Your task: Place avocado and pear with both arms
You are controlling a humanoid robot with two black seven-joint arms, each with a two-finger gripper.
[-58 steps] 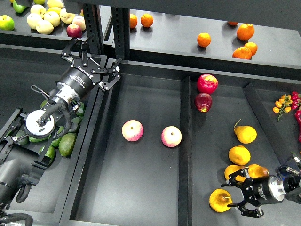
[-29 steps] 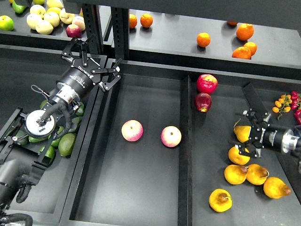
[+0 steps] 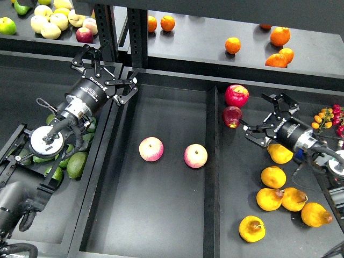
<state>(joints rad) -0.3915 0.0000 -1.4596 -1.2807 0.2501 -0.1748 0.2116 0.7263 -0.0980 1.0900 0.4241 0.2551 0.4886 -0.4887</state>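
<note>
Taking the center tray [image 3: 161, 215] as the landmark, the avocado [image 3: 77, 164] lies in the bin just left of that tray's left wall, among other green avocados partly hidden under the left arm. The left gripper [image 3: 107, 72] hangs above the tray's upper left corner, its jaws spread wide and holding nothing. Beyond that corner, on the raised shelf [image 3: 199, 45], sit pale yellow apples [image 3: 51, 24] with one reddish one among them. Inside the tray, two pink-yellow apples [image 3: 151, 149] lie side by side near its middle, a little apart from each other. Just right of the tray's right wall, two red apples [image 3: 236, 95] rest near the top of the neighbouring compartment, one above the other. The right gripper [image 3: 264, 117] hovers close beside the lower red apple, well right of the tray, jaws wide open and empty. Under and behind its wrist lies a yellow fruit partly covered by the arm. Further down that compartment, a cluster of yellow-orange fruits sits apart from the gripper, and the pear [image 3: 251, 228], showing a brown blotch and short dark stem, lies lowest and nearest to the tray's right wall. Oranges [image 3: 279, 45] are scattered on the shelf beyond the tray's upper right.
</note>
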